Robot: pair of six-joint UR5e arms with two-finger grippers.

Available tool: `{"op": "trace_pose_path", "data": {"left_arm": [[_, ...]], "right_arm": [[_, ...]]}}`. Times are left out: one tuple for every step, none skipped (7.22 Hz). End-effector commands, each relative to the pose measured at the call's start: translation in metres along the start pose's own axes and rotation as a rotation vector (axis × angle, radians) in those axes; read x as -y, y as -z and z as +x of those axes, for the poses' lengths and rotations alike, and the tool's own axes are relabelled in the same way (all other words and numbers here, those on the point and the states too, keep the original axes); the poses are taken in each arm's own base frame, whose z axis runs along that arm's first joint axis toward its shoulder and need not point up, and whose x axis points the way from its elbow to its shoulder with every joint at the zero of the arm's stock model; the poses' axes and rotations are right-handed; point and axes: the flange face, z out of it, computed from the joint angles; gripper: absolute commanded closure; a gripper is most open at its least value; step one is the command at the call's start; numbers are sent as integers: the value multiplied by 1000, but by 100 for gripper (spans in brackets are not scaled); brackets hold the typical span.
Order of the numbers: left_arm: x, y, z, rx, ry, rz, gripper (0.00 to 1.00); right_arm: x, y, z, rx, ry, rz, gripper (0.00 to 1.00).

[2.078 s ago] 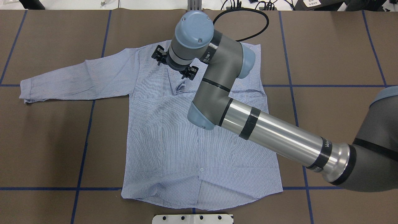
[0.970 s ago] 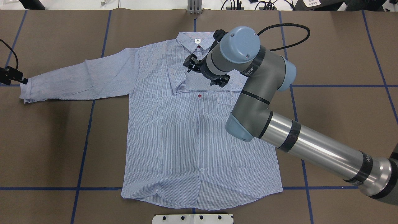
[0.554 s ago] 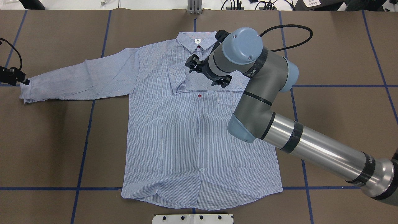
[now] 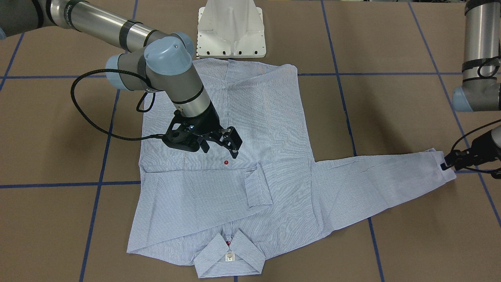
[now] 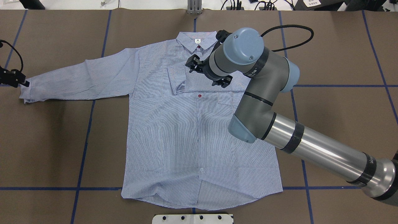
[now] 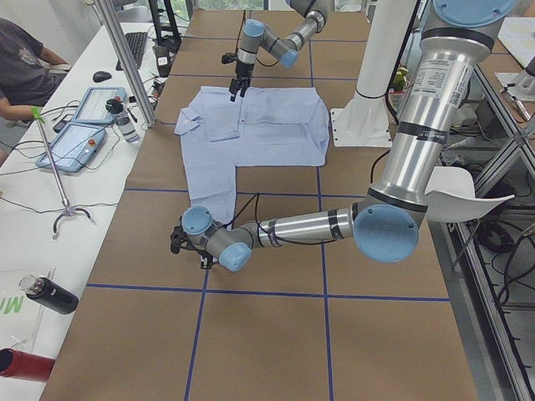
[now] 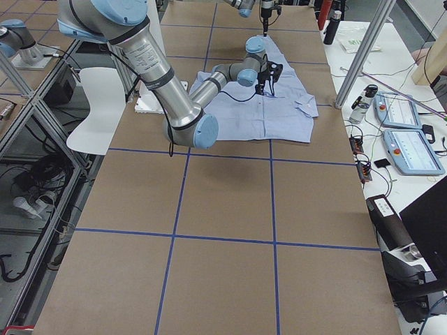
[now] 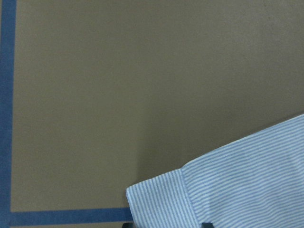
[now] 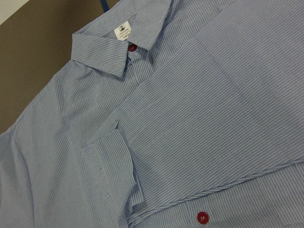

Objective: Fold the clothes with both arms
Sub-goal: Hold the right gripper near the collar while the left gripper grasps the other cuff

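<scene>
The striped shirt [image 5: 174, 133] lies flat on the table [image 5: 46, 140], collar away from the robot, one sleeve out to its left. The right gripper [image 4: 220, 149] hangs over the chest, jaws spread apart. The left gripper [image 5: 18, 81] is at the cuff [image 5: 26, 93]; its grip is hidden. The label [image 5: 197, 40] is too tiny to read.

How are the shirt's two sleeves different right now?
The folded sleeve lies across the chest of the shirt; the straight sleeve sticks out sideways onto the table. The folded sleeve ends on the shirt; the straight sleeve ends at the left gripper. Both have the same blue stripes.
</scene>
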Motion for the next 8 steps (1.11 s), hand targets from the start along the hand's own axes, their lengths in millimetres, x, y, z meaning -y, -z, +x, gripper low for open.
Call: {"op": "trace_pose_path", "data": {"left_arm": [[-3,-4,1,1,-2,-8,46],[-5,-7,2,1,-5,-14,46],[-6,-8,2,1,-4,-17,46],[-7,-9,2,1,-5,-18,47],[-7,-9,3,1,-5,-19,62],[-8,-10,2,0,-5,-21,90],[-8,-9,2,-1,-5,-20,100],[-8,-8,5,-4,-6,-18,100]], "right_arm": [[-1,4,3,5,2,-1,0],[-1,4,6,5,2,-1,0],[-1,3,10,1,2,-4,0],[1,9,12,7,2,-8,0],[6,17,19,14,0,-7,0],[6,19,22,16,0,-7,0],[6,19,22,16,0,-7,0],[12,22,23,16,-4,-1,0]]}}
